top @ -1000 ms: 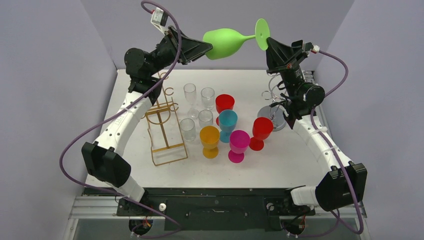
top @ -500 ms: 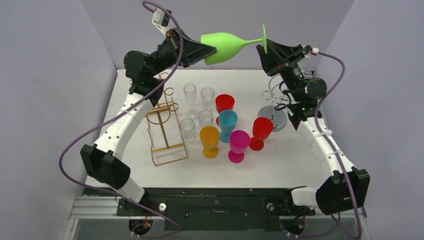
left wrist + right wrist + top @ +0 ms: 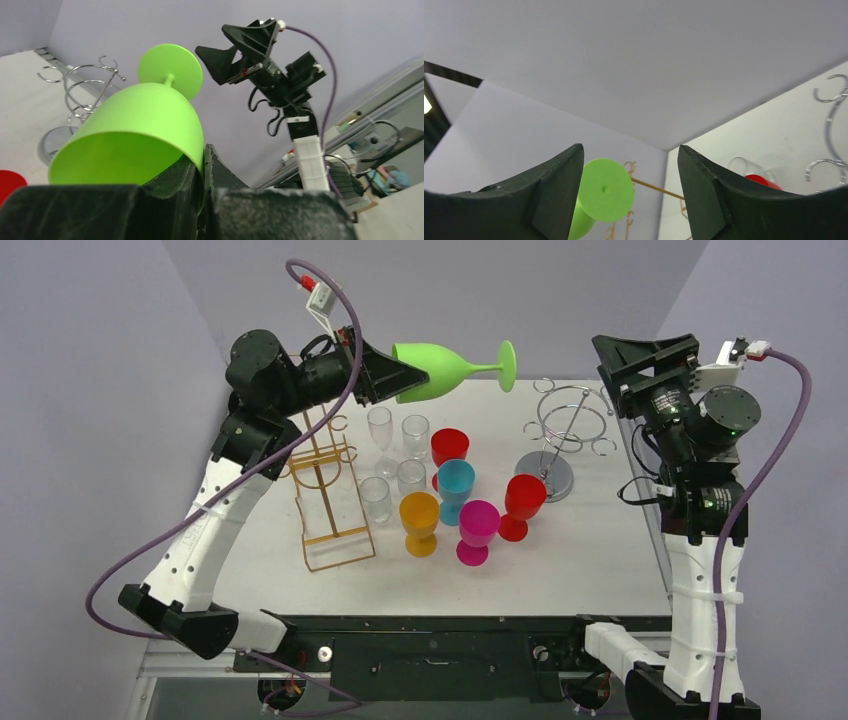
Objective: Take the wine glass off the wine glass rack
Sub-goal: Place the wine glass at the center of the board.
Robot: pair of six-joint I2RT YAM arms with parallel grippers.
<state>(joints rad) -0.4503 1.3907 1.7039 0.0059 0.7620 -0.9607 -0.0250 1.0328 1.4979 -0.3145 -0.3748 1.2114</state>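
Note:
A bright green wine glass (image 3: 440,368) hangs sideways high over the back of the table, foot pointing right. My left gripper (image 3: 385,375) is shut on its bowl wall at the rim, one finger inside and one outside (image 3: 204,165); the glass (image 3: 145,125) shows left of the middle in the left wrist view. The silver wire wine glass rack (image 3: 570,420) stands on its round base at the back right, below and right of the glass. My right gripper (image 3: 622,358) is open, off to the right of the glass and apart from it. The glass foot (image 3: 605,190) shows between its spread fingers (image 3: 630,148).
A gold wire rack (image 3: 325,490) stands at the left. Between the racks are several clear glasses (image 3: 380,425) and coloured goblets: red (image 3: 450,447), teal (image 3: 456,480), orange (image 3: 419,513), pink (image 3: 478,523) and another red (image 3: 524,498). Grey walls enclose the table.
My right gripper opened, let go of the glass foot and drew back to the right. My left gripper closed on the bowl and carried the glass slightly left and lower.

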